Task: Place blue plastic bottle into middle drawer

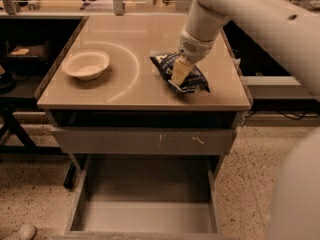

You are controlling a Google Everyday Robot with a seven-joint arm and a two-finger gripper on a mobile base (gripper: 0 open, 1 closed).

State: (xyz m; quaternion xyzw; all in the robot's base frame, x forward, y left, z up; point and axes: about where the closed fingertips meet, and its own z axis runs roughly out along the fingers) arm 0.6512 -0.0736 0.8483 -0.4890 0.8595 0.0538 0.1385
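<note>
No bottle is in view; the task's blue plastic bottle is a crinkly dark blue chip bag (196, 82) with white lettering, held just above the right half of the table top (135, 86). My gripper (179, 74) comes down from the upper right and is shut on the middle of the bag, with one pale finger (178, 70) showing against it. The middle drawer (145, 194) is pulled open below the table front, a wide shallow grey tray with low walls and a bare floor.
A white bowl (86, 65) sits on the left of the table top. A shut grey drawer front with pale scratches (145, 140) lies between table top and open drawer. My arm and body fill the right side. Shelves stand at the far left.
</note>
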